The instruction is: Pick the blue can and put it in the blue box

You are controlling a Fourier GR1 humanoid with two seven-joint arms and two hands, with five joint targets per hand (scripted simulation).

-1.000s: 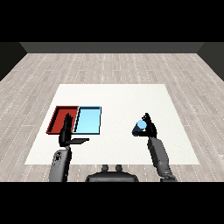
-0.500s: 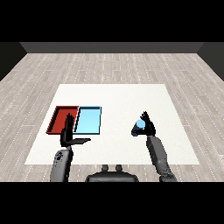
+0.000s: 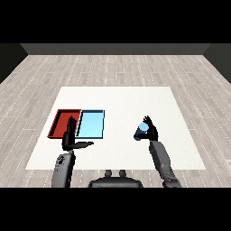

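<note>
Right hand [image 3: 150, 131] is closing round the small blue cylindrical can [image 3: 141, 131], thumb across its near side and fingers still fairly straight on its right and far side. The can is tilted, its lighter top face turned toward the head view. It appears still to rest on the white rectangular table [image 3: 122, 101], though I cannot tell from this view whether its base is fully off the surface. Position: over the right half of the table, nearer the front edge than the back, well apart from both trays.

Left hand [image 3: 72, 140] holds nothing. Fingers are straight and pointing up, thumb stuck out sideways to the right. It sits near the front-left part of the table, just in front of the seam between the 2 trays.

Shallow red rectangular tray [image 3: 57, 125] lies toward the left edge of the table. The shallow light blue rectangular tray [image 3: 91, 124] touches it on its right side. Both look unoccupied.

Step in hand, by my reading: the hand is still closing on the can, and the lift and carry have not yet begun. The can is 1 transfer away from its target.

Next move calls for:
1. Closing the hand on the can, lifting it and carrying it leftward across the middle of the table to above the light blue tray.
2. Righting the can so it goes down on its base.
3. Lowering inside the tray rim before opening the fingers.
4. Keeping the left hand out of the path, since it stands close to the tray's front edge.
</note>
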